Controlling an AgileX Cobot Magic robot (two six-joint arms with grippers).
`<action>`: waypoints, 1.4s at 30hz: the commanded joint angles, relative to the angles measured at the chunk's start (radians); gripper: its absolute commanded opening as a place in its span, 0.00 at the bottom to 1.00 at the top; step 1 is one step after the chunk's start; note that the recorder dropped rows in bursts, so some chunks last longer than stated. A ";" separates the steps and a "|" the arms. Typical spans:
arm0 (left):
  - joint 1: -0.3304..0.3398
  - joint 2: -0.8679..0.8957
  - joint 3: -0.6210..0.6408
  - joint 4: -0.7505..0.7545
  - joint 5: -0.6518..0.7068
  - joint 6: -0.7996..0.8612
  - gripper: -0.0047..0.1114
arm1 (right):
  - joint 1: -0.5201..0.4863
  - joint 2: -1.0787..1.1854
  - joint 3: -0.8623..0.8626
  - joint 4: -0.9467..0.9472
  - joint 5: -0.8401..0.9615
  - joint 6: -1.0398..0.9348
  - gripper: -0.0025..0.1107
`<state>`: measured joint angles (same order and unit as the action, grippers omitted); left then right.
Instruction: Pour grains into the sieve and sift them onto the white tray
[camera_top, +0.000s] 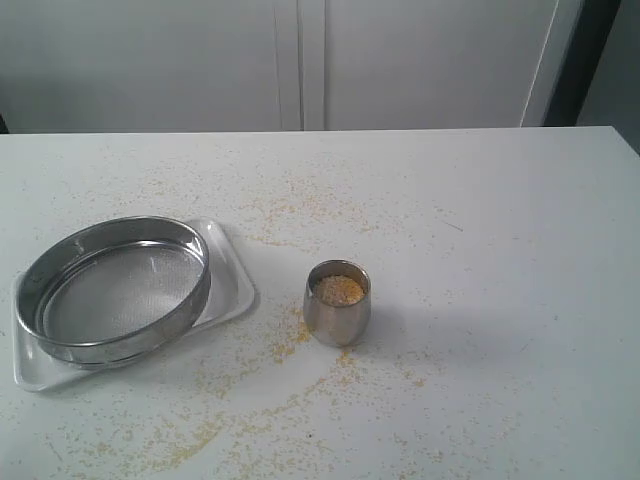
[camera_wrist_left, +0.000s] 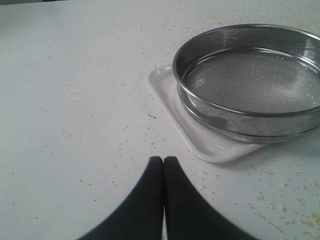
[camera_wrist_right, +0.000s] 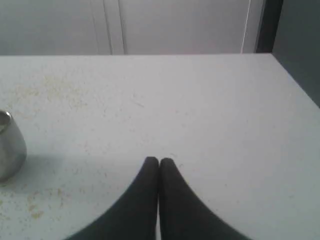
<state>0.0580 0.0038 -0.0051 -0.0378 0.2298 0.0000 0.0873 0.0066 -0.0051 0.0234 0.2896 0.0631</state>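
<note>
The right gripper (camera_wrist_right: 159, 161), closed tight and empty like the left gripper (camera_wrist_left: 163, 159), should spread wide, clasp the nearby small rounded steel cup (camera_wrist_right: 9, 145) of yellow-beige grains (camera_top: 338, 290) mid-body, upright, then tip slowly over the wide round steel mesh sieve (camera_wrist_left: 240, 125) resting on the shallow white tray (camera_wrist_left: 200, 141) near the left one.

Table (camera_top: 500, 250): white, matte, evenly lit. Wall (camera_top: 150, 60) behind: pale grey-white panels, vertical seams near the middle. Dark upright strip (camera_top: 585, 60) at far right.
</note>
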 joint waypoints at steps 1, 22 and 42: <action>0.000 -0.004 0.005 -0.010 -0.001 0.000 0.05 | -0.008 -0.007 0.005 0.003 -0.146 0.002 0.02; 0.000 -0.004 0.005 -0.010 -0.001 0.000 0.05 | -0.006 0.023 -0.066 -0.184 -0.760 0.486 0.02; 0.000 -0.004 0.005 -0.010 -0.001 0.000 0.05 | -0.006 1.298 -0.397 -0.898 -1.460 0.426 0.02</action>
<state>0.0580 0.0038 -0.0051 -0.0378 0.2298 0.0000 0.0873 1.2438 -0.3795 -0.8109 -1.1274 0.4959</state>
